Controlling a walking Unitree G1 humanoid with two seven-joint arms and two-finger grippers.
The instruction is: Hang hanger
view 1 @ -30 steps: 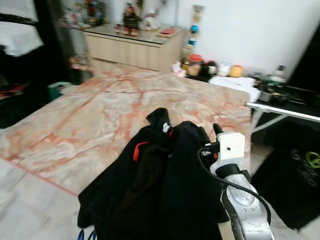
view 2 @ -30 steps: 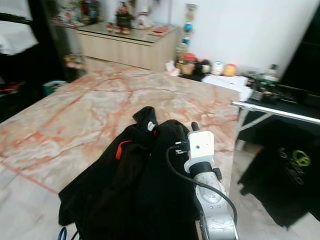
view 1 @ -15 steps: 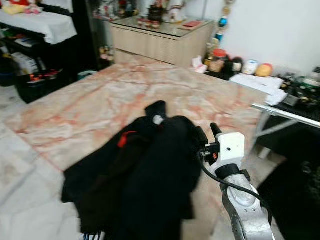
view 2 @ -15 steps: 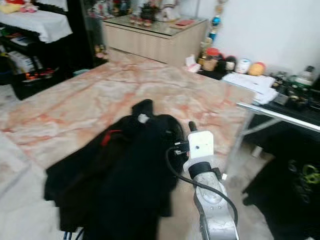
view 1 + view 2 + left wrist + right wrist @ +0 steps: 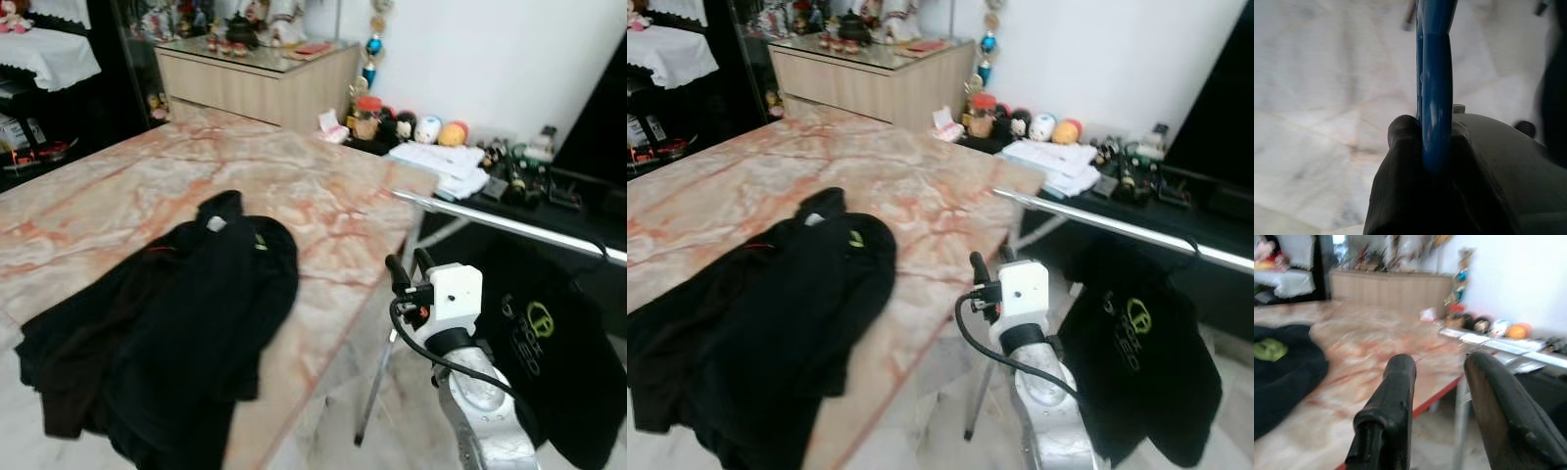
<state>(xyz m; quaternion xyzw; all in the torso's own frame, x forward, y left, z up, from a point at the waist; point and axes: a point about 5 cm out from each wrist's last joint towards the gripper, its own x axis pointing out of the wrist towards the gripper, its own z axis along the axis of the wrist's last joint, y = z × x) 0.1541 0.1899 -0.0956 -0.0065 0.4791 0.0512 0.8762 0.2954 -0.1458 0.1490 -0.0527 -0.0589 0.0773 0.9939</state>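
Observation:
A blue hanger (image 5: 1435,98) stands between the two black fingers (image 5: 1400,142) of my left gripper (image 5: 1433,134), which is shut on it, above a pale marble floor. My right gripper (image 5: 408,260) is raised in front of me, open and holding nothing, just off the corner of the marble table (image 5: 323,196). A silver rail (image 5: 509,223) runs to the right beyond it, at about the height of the fingertips. A black T-shirt (image 5: 549,352) with a green logo hangs from that rail. The rail (image 5: 1498,343) lies ahead of the right fingers (image 5: 1396,396).
A heap of black clothes (image 5: 167,323) lies on the table's near left part. A wooden sideboard (image 5: 255,83) stands at the back. Small toys and papers (image 5: 431,132) line the wall behind the rail. A dark screen (image 5: 602,117) is at the far right.
The camera has swung to the right, so the clothes heap now sits further left in view. The rail and the hanging T-shirt have come fully into sight. The right gripper stays open.

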